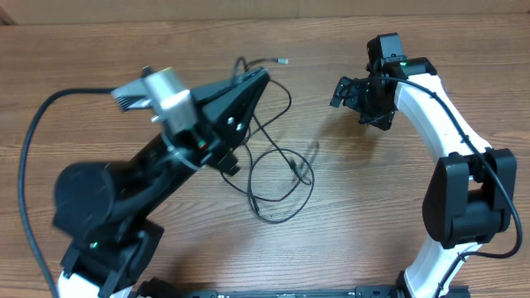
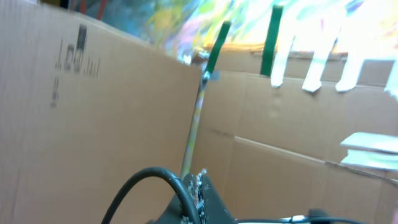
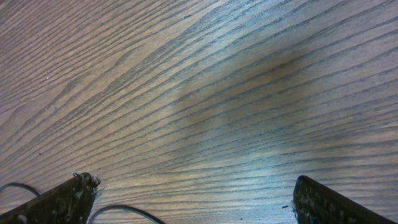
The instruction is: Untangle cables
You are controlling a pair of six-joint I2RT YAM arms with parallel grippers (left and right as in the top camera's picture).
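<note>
1. Currently, one cable is being held up by the left tool and the rest are lying on the desk (image 1: 373, 215) as loose black loops. They are being stretched roughly along a 12-to-6 o'clock line, with a silvery-tipped plug (image 1: 282, 60) at the 12 o'clock end.
2. From the right tool (image 1: 349, 93), the loops are being found at about 8 o'clock, clearly apart from it. Its fingertips (image 3: 74, 193) are being held wide apart with nothing between them. Only a strand (image 3: 124, 210) is being glimpsed at 7 o'clock in its wrist view.
3. The left tool (image 1: 252, 83) is being held nearer, overlapping the upper strands as seen from overhead. It is closed, pinching a cord, and its camera is being pointed at cardboard (image 2: 93, 124).
4. The cords are being judged thin, limp and smooth-sheathed, so one pulled loop is likely to drag its neighbours. The desk is being seen as matte, grained wood.
</note>
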